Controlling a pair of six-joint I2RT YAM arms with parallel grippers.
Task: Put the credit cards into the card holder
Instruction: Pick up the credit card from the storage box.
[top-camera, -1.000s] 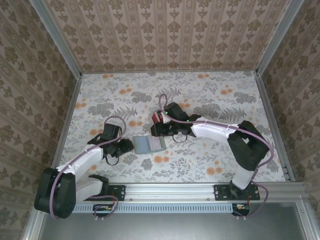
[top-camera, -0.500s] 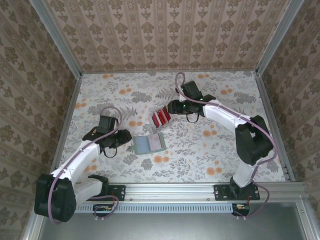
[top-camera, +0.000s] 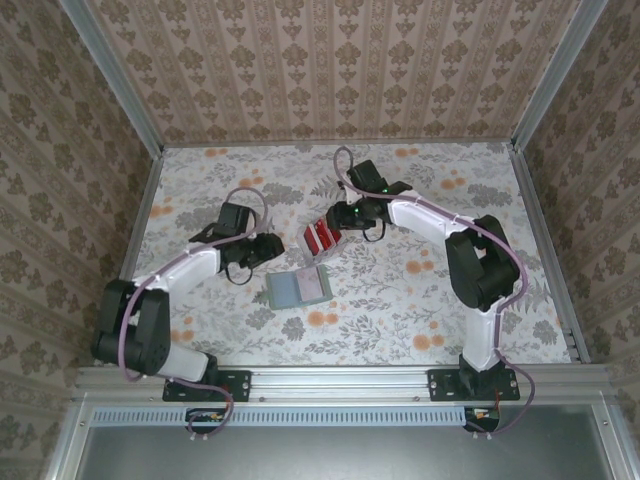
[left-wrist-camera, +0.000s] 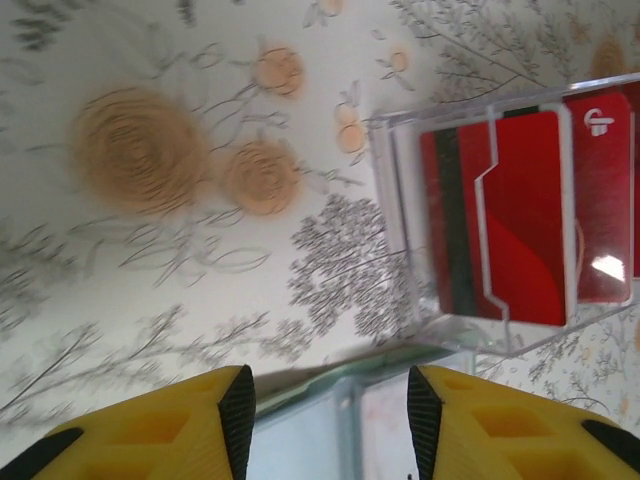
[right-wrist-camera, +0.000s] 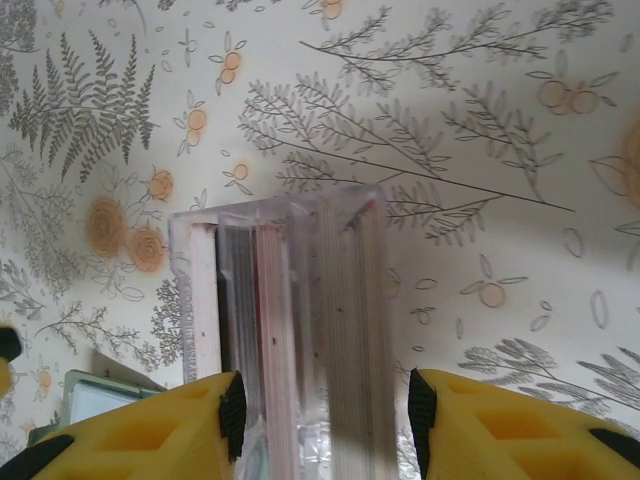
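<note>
Credit cards (left-wrist-camera: 520, 215), red, one showing a white logo too small to read, sit in a clear stand (right-wrist-camera: 300, 300) beyond the card holder (top-camera: 298, 288). My left gripper (left-wrist-camera: 330, 400) and right gripper (right-wrist-camera: 325, 400) both gape, empty.

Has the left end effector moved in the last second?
Yes. The left end effector moved from beside the left edge of the card holder to beyond its far-left corner, nearer the credit cards.

The top camera looks steeply down from above and behind the arm bases, taking in the whole surface (top-camera: 420, 300). Both wrist cameras sit low and close, facing the credit cards (left-wrist-camera: 520, 215) (right-wrist-camera: 268, 300) from different sides, each also catching the card holder (left-wrist-camera: 310, 440) (right-wrist-camera: 100, 400).
</note>
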